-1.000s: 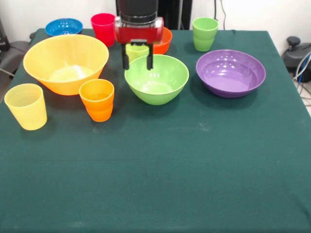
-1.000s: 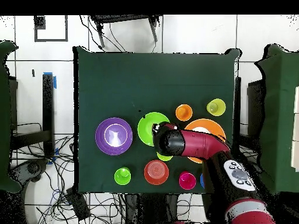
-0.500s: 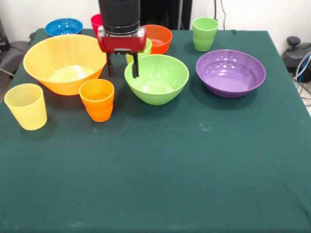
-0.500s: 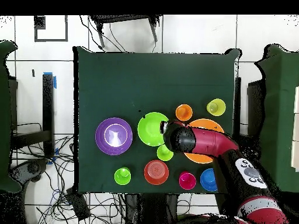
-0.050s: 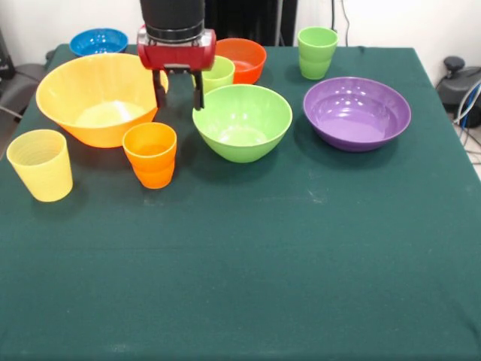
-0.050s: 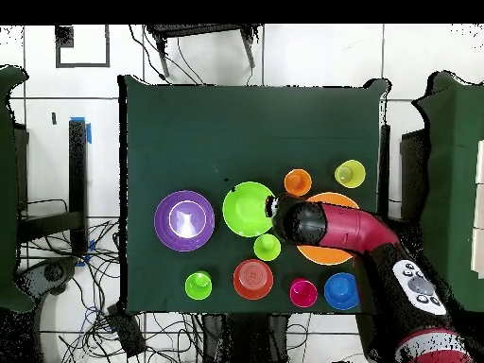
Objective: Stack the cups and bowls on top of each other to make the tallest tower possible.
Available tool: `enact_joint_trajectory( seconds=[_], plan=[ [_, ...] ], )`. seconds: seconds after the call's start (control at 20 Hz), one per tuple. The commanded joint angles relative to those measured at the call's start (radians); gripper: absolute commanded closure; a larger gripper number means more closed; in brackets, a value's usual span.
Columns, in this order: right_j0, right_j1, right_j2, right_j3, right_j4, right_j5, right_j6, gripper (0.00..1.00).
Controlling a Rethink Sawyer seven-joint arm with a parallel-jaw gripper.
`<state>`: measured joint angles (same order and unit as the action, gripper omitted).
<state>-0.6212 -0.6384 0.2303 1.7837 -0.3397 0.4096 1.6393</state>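
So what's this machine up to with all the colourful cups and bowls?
It is meant to stack them into a tower, but nothing is stacked yet. Every cup and bowl sits apart on the green table. The gripper hangs open and empty between the big yellow-orange bowl and the lime green bowl, just behind the orange cup. The purple bowl stands off to the side.

A dark green cloth (image 5: 301,263) covers the table, cables (image 6: 104,321) alongside.

The gripper (image 5: 178,92) hangs with fingers apart between the yellow-orange bowl (image 5: 101,98) and the lime green bowl (image 5: 242,122), just behind the orange cup (image 5: 150,154).
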Motion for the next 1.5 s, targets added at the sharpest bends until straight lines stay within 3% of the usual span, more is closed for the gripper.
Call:
enact_joint_trajectory(
  seconds=[0.05,0.35,0.65,1.05,1.5],
  plan=[
    [-0.009,-0.023,0.1,-0.049,-0.057,0.139,-0.131,0.0],
    [-0.044,-0.015,0.107,-0.055,-0.077,0.161,-0.151,0.0],
    [-0.105,0.015,0.111,-0.035,-0.12,0.117,-0.169,0.0],
    [-0.191,-0.007,0.142,0.013,-0.179,0.101,-0.187,0.0],
    [-0.223,0.073,0.158,0.017,-0.252,0.038,-0.123,0.0]
  ],
)
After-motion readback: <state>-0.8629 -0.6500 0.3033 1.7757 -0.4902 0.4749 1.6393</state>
